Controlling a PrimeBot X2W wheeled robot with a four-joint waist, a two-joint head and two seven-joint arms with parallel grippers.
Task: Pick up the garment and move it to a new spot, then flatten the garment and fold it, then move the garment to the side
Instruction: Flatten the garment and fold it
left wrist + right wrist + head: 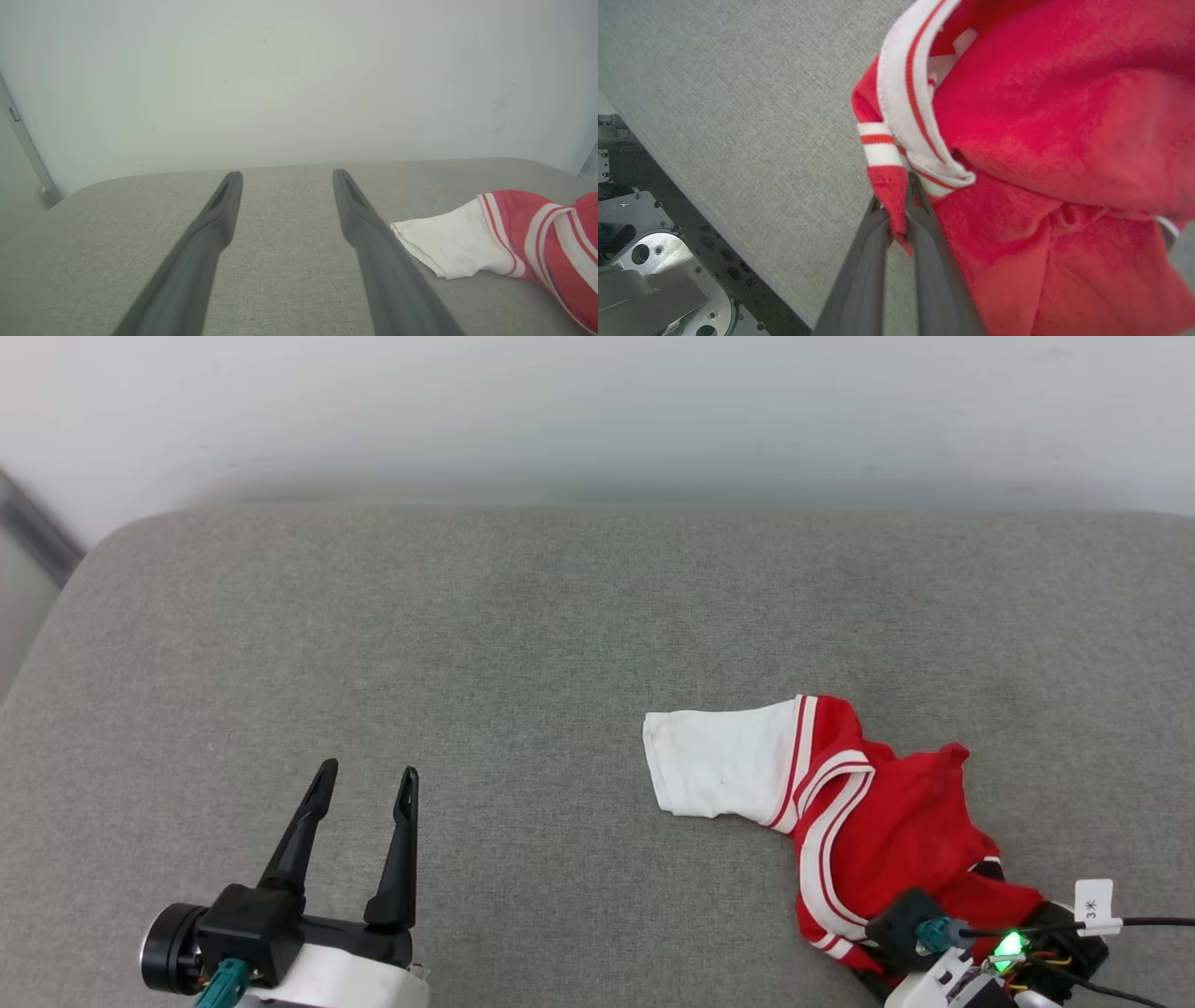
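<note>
The garment [887, 821] lies crumpled at the front right of the grey cushion, one white sleeve [719, 761] stretched out to the left. Its lettering is hidden in the folds. In the right wrist view my right gripper [896, 198] is shut on a red fold of the garment [1041, 116] next to the striped collar trim [906, 107]. In the head view the right wrist [962, 952] sits over the garment's near edge, its fingers hidden. My left gripper [367, 782] stands open over bare cushion at the front left, far from the garment [514, 233].
The grey cushion [523, 644] runs back to a pale wall [597, 401]. Its front edge [714, 214] runs right beside my right gripper, with the robot's base [640, 261] below it. A dark post [33, 527] stands at the far left.
</note>
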